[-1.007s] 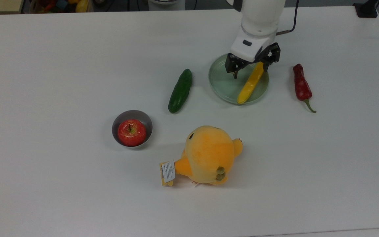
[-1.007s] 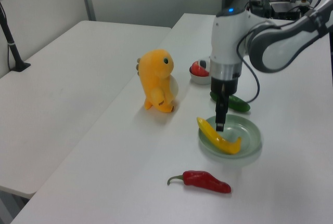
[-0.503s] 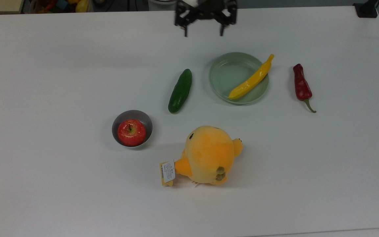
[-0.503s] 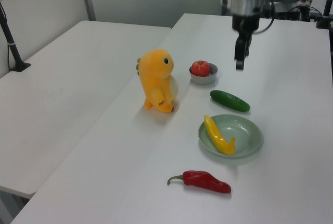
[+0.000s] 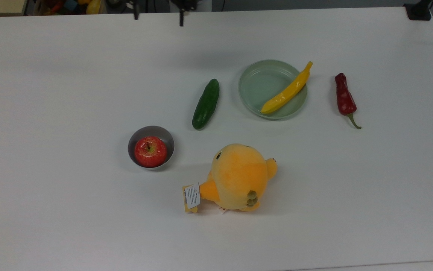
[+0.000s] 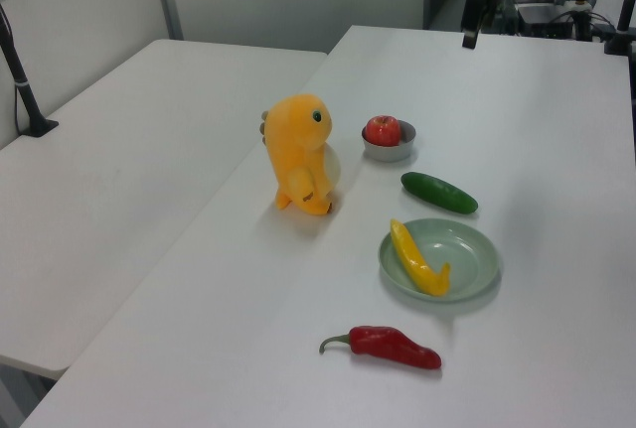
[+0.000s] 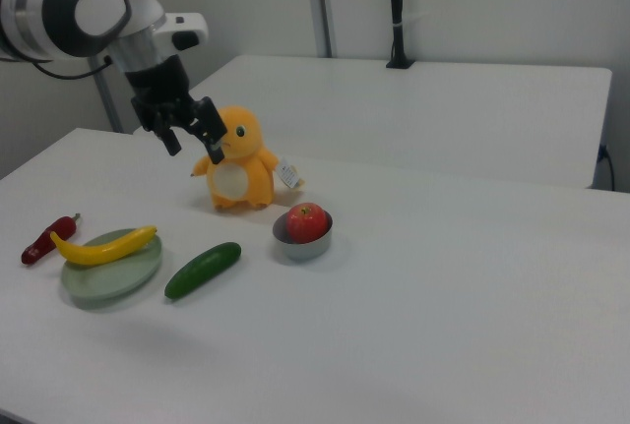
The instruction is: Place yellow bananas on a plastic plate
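Observation:
The yellow banana [image 5: 287, 90] lies across the right part of the pale green plastic plate [image 5: 256, 87] in the top view, its stem end sticking out past the far rim. The left view shows the banana [image 6: 415, 259] on the plate [image 6: 472, 261], and the right view shows the banana [image 7: 103, 245] resting on the plate [image 7: 113, 274]. My gripper [image 7: 194, 143] hangs open and empty, high above the table and well away from the plate. Its fingertips [image 5: 181, 20] show at the top view's upper edge, left of the plate. The gripper [image 6: 469, 21] is also at the top of the left view.
A dark green cucumber [image 5: 205, 104] lies left of the plate in the top view, and a red pepper [image 5: 344, 98] lies right of it. A grey bowl [image 5: 166, 137] holds a red apple [image 5: 150, 151]. An orange plush toy [image 5: 237, 177] stands nearer the front edge.
My gripper let go of the banana, rose off the plate and swung toward the top view's upper left. The banana settled on the plate and has lain still since.

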